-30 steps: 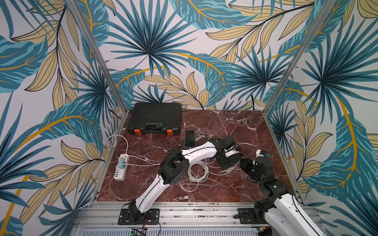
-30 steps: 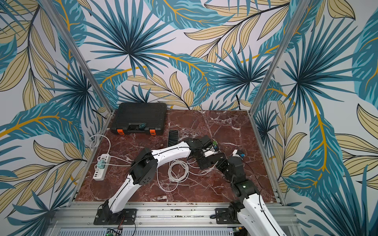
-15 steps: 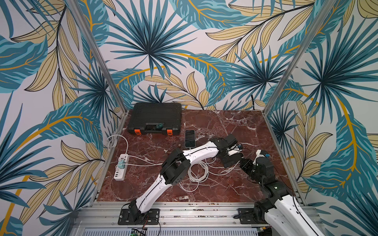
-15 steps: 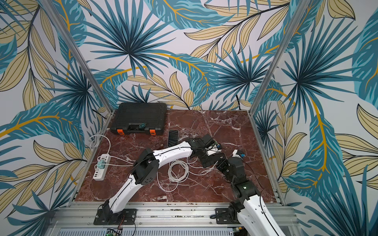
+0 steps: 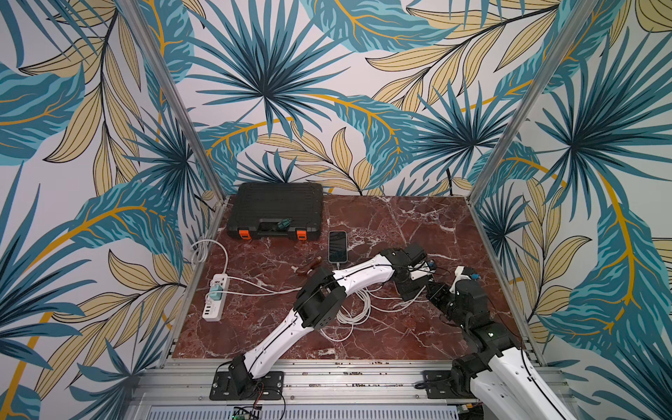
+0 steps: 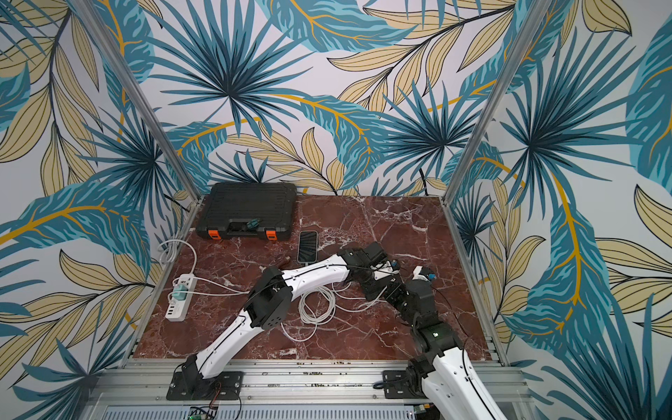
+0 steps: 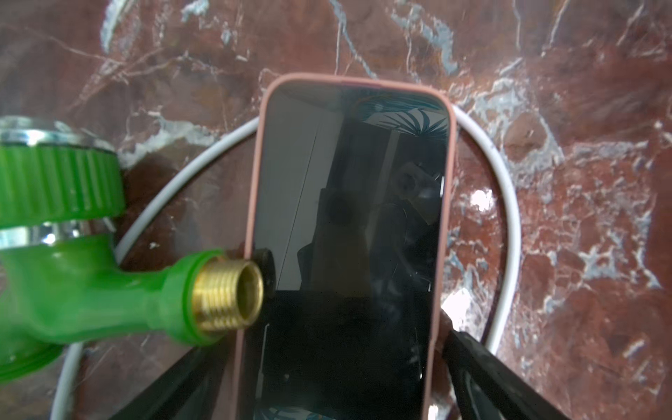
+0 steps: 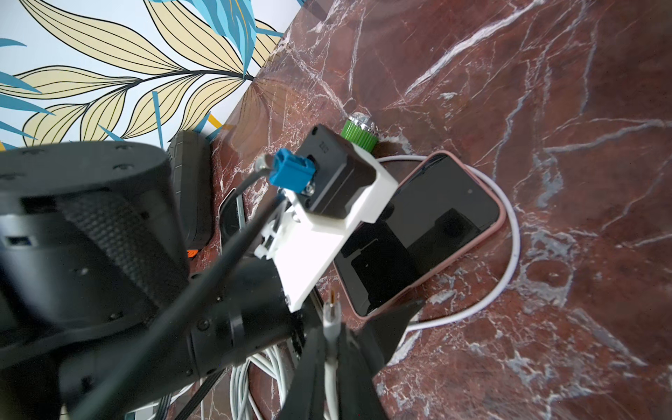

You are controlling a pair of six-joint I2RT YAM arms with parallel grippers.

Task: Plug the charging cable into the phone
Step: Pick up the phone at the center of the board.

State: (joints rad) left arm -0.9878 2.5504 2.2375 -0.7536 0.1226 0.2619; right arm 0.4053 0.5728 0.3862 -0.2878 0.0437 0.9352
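1. Now the right gripper (image 8: 332, 340) is closed on the plug (image 8: 331, 309) of the white cable (image 8: 509, 262). The metal tip points out from the fingers, near the end of the phone (image 8: 436, 225) but not touching it.
2. The left gripper (image 7: 327, 342) stands wide, with one finger on each side of the phone. As far as I can see, neither finger presses the case.
3. The phone lies flat, screen up, in a pink case, under the left wrist. In both top views this arm hides it.
4. The step, I judge, is the insertion. First the left gripper should close on the case sides, so the phone does not slide. Then the plug must be level with the table, in line with the port, and pushed straight and slowly. I cannot see the port.
5. Two risks: the cable loops around the phone's far end and may drag. Also, a green fitting (image 7: 72, 283) has its brass thread just beside the case or touching it, and may block one finger.
6. The table (image 5: 400, 225) is red-brown marble, smooth and probably slippery. On it are a cable coil (image 5: 349, 309), a power strip (image 5: 216, 298), a toolbox (image 5: 276, 211) and a second phone (image 5: 337, 246).
7. Around it stand walls (image 5: 269, 91) with leaf wallpaper and metal posts (image 5: 174, 109).
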